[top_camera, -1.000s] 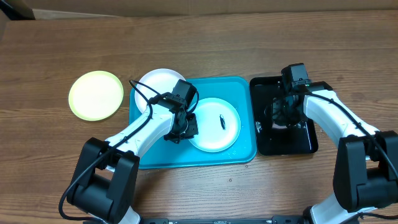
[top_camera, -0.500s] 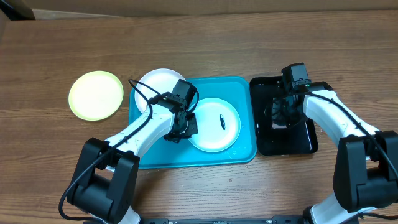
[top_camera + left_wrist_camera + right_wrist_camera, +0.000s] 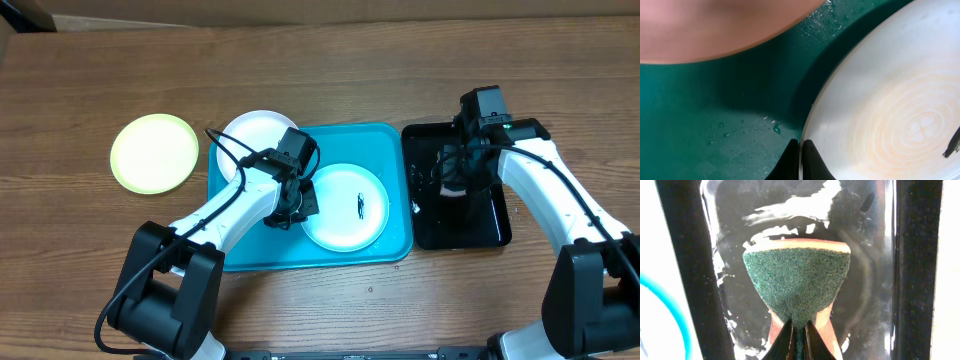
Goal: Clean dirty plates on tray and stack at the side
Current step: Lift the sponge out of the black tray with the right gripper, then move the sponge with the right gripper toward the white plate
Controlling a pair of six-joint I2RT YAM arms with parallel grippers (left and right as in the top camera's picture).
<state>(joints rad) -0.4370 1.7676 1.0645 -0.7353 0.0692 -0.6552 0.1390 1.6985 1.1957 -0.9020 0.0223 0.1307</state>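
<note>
A pale blue-white plate point(image 3: 345, 206) with a small dark smear lies in the turquoise tray point(image 3: 390, 145). My left gripper point(image 3: 297, 205) is shut on its left rim; the left wrist view shows the plate point(image 3: 890, 100) with its rim pinched by my gripper point(image 3: 801, 162) over the wet tray floor point(image 3: 715, 110). A white plate point(image 3: 255, 133) leans over the tray's far left corner. The yellow-green plate point(image 3: 154, 152) lies on the bare tabletop at the left. My right gripper point(image 3: 452, 182) is shut on a green-faced sponge point(image 3: 797, 282) over the black tray point(image 3: 495, 225).
The glossy black tray point(image 3: 730, 220) holds water and stands just right of the turquoise tray. Bare wood tabletop point(image 3: 330, 70) lies behind both trays and to the far left.
The right arm has shifted back and lifted with the sponge. The blue-white plate has moved slightly toward the front of the tray in my left gripper's hold.
</note>
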